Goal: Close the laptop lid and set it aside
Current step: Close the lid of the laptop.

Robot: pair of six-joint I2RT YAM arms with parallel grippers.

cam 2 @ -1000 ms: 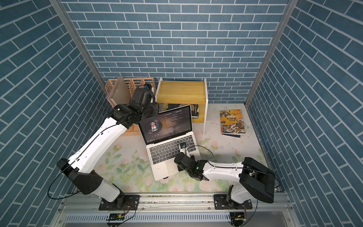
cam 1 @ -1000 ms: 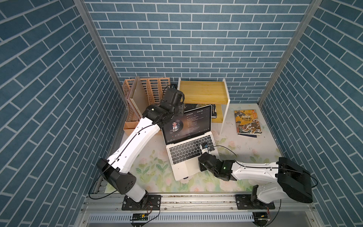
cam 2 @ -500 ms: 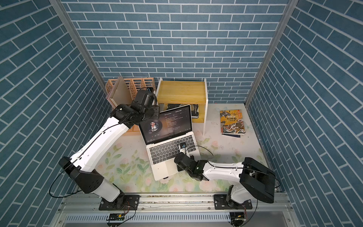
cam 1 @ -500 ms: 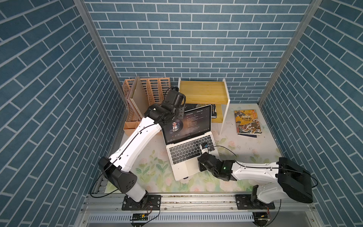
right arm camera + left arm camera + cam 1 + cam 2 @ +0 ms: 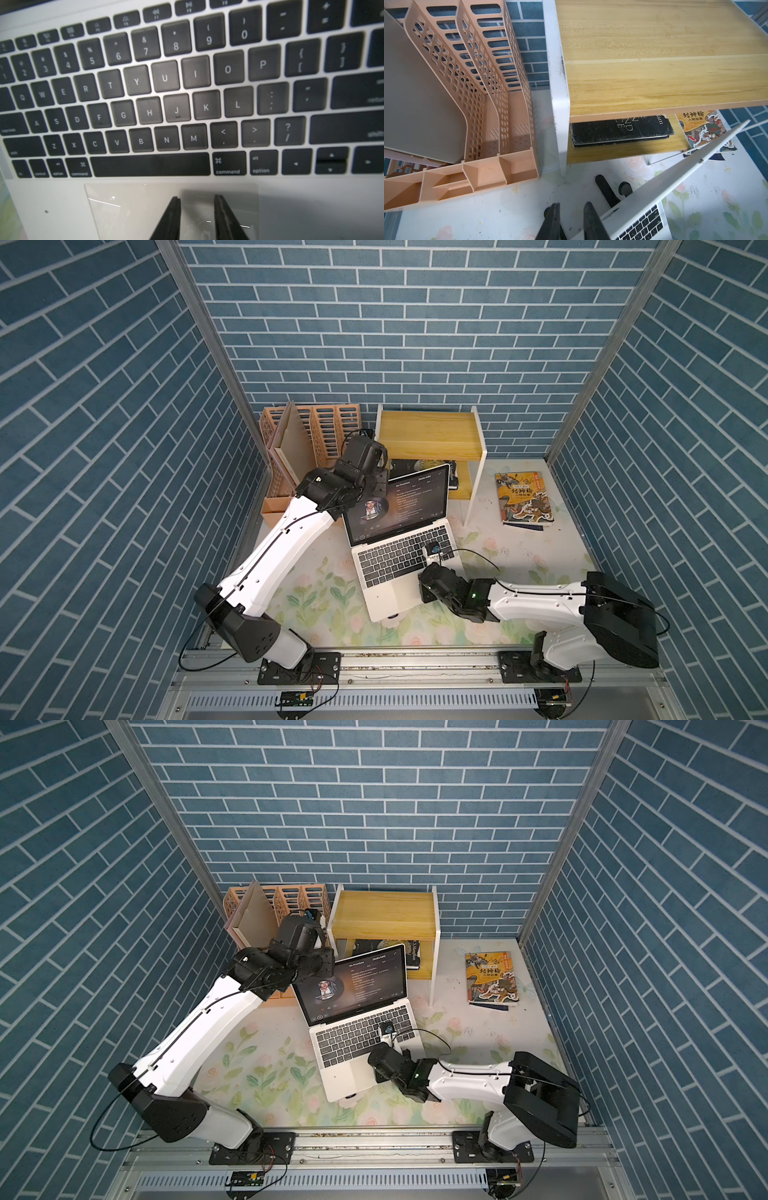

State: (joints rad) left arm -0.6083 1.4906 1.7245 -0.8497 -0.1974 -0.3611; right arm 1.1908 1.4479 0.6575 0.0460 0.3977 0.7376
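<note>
The silver laptop (image 5: 388, 562) sits open in the middle of the floral mat, angled, in both top views. Its lid (image 5: 401, 502) stands raised with the screen lit. In the left wrist view the lid's silver back (image 5: 675, 176) shows edge-on. My left gripper (image 5: 571, 208) hangs at the lid's upper left corner, jaws a narrow gap apart with nothing between them. Its head shows in a top view (image 5: 320, 965). My right gripper (image 5: 196, 199) rests low over the trackpad (image 5: 135, 207), jaws slightly apart and holding nothing. Its tips are hidden under the wrist in a top view (image 5: 432, 578).
A peach file organizer (image 5: 316, 435) stands back left, close to my left wrist. A wooden shelf (image 5: 430, 435) with a black book (image 5: 620, 131) under it is just behind the lid. A colourful book (image 5: 525, 499) lies back right. Black stand feet (image 5: 606, 191) show under the laptop.
My left arm has moved slightly toward the front. The lid has tipped slightly forward. My right arm has not moved.
</note>
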